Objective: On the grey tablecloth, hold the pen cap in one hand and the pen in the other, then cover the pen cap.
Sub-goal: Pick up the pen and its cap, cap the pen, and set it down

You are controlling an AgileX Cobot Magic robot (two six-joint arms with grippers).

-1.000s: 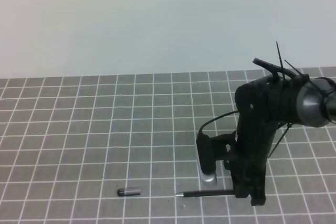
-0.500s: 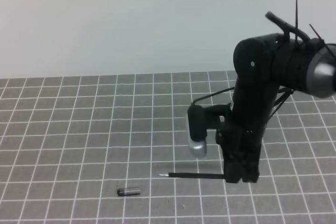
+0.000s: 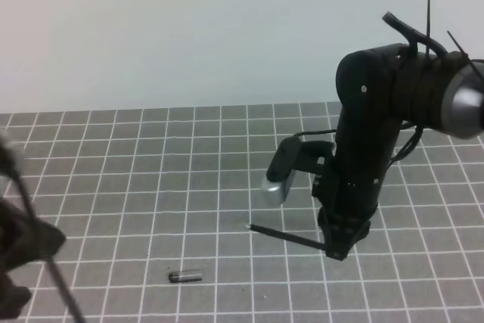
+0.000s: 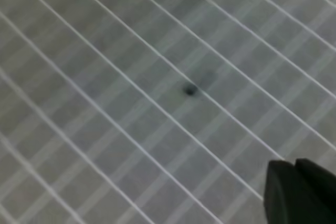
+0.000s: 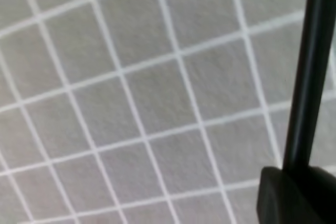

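I have the right gripper (image 3: 338, 246) clamped on the pen (image 3: 291, 237), lifted off the cloth (image 3: 151, 187) with open grid all around, the cap (image 3: 185, 277) lying near the front edge, the left gripper (image 4: 299, 192) closed, holding nothing.

Pale blank wall (image 3: 189, 28) behind; small dark speck (image 4: 190, 89) (possibly stain, blurred).

**A bare robot test bench**

This looks like a lab or test setup, not a home. A grey tablecloth (image 3: 151, 187) printed with a white grid fills the lower frame, a plain pale wall (image 3: 189, 28) spans the top, and a black robot arm (image 3: 370, 149) with cable ties stands at right.
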